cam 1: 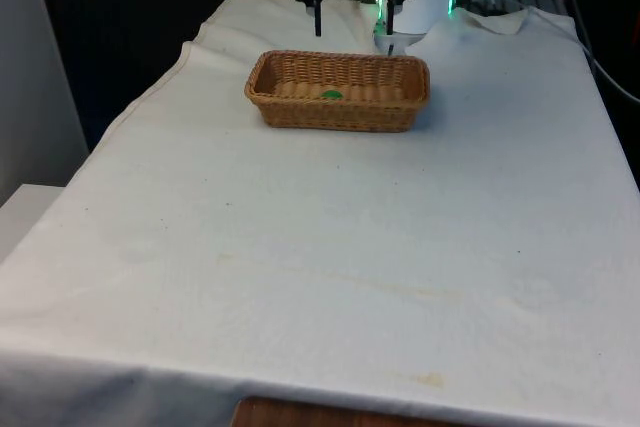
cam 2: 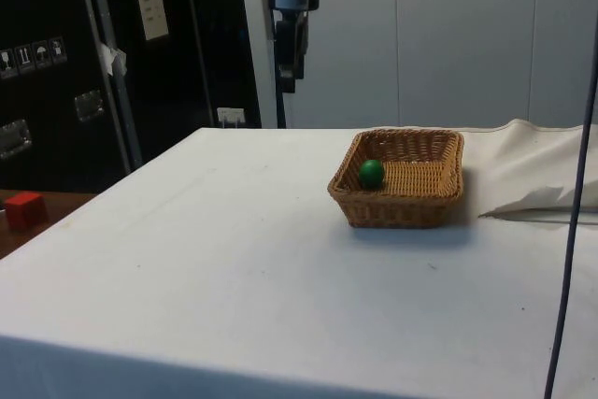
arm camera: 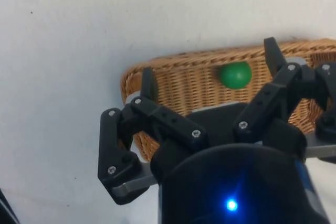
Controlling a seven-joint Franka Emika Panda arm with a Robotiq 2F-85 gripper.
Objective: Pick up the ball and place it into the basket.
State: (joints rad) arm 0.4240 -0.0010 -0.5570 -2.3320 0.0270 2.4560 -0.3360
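White cloth over table (cam 1: 330,247), dark cabinets behind. Green ball (cam 2: 372,173) already sitting inside wicker basket (cam 2: 402,207). Gripper (arm camera: 209,72) up above basket, spread wide, holding nothing. Looks basically done; next just pull back clear.

Green ball (cam 2: 372,172), tan woven wicker basket (cam 2: 402,203), white tablecloth (cam 1: 330,247), black claw (cam 1: 354,25), red block (cam 2: 24,209)

Black pincer (arm camera: 210,66), jointed linkage fingers (arm camera: 148,85), silver screws; white arm.
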